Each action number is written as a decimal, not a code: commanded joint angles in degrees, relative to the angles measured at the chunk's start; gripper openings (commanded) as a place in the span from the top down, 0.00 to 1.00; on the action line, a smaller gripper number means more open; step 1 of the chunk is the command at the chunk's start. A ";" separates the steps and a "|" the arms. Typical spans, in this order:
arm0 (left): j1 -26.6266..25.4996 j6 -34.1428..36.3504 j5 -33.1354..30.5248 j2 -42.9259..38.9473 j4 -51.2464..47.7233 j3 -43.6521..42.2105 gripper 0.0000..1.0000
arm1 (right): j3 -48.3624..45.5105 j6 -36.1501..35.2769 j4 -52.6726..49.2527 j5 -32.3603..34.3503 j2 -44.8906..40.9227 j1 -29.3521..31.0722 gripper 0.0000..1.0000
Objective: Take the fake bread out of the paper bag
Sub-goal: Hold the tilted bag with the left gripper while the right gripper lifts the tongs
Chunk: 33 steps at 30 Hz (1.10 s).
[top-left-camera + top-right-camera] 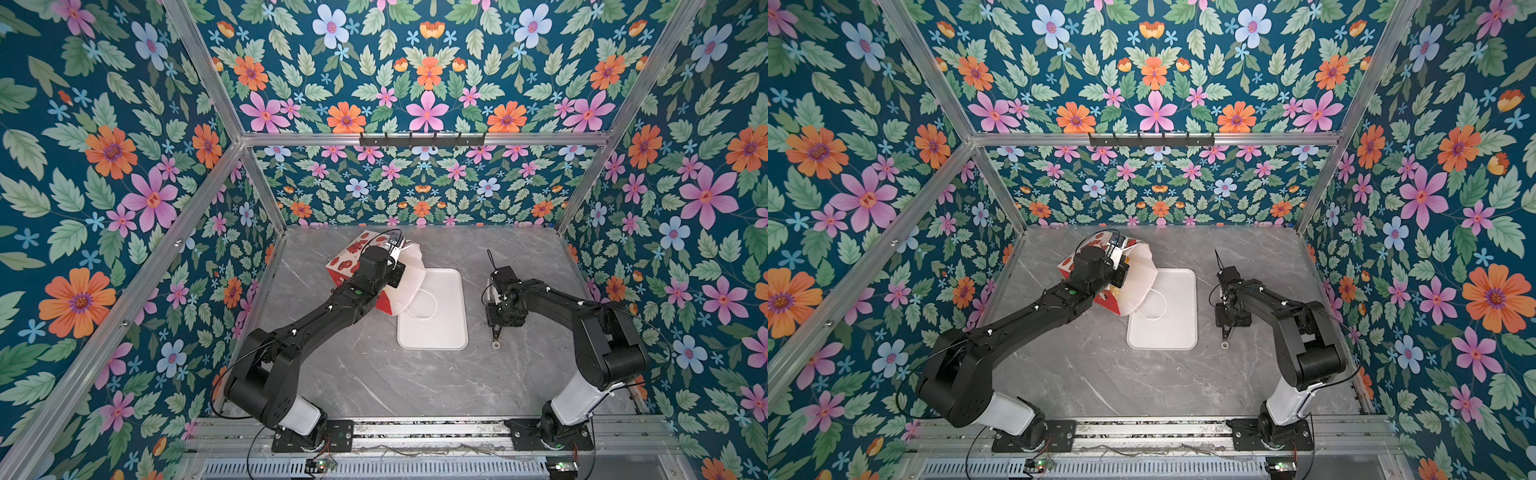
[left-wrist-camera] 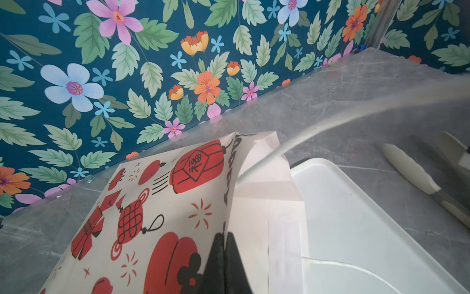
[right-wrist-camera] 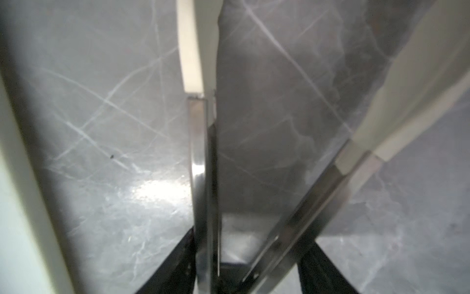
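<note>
Grey marble-veined tabletop (image 1: 374, 374). Carries a flat white tray (image 1: 444, 320) mid-table. Also a tipped paper bag (image 1: 347, 255), mouth overlapping the tray

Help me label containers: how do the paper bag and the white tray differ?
The paper bag carries red motifs; the tray is plain white. The paper bag is tipped, its mouth over the tray's corner; the tray lies flat. The left hand pinches the paper bag's edge; nothing grips the tray. Both are open-topped and white inside.
</note>
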 commanded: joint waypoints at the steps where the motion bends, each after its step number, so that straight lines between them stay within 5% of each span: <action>1: -0.01 0.80 2.53 -1.44 1.50 -2.39 1.00 | -1.28 2.27 2.09 -2.92 -1.05 0.11 0.31; 9: -0.05 -0.86 4.56 -4.69 2.91 -6.97 1.00 | -1.65 11.83 1.64 -3.72 -3.74 0.11 0.02; 22: -0.05 -1.32 4.56 -5.64 4.17 -8.50 1.00 | -0.57 19.50 1.76 -1.46 1.96 0.11 0.12; 27: -0.09 -1.49 4.78 -5.21 5.02 -8.66 1.00 | -1.24 20.52 2.61 -1.07 3.50 0.36 0.27; 33: -0.08 -1.49 5.00 -4.77 5.55 -8.52 1.00 | -1.34 20.42 1.22 0.89 2.74 2.26 0.73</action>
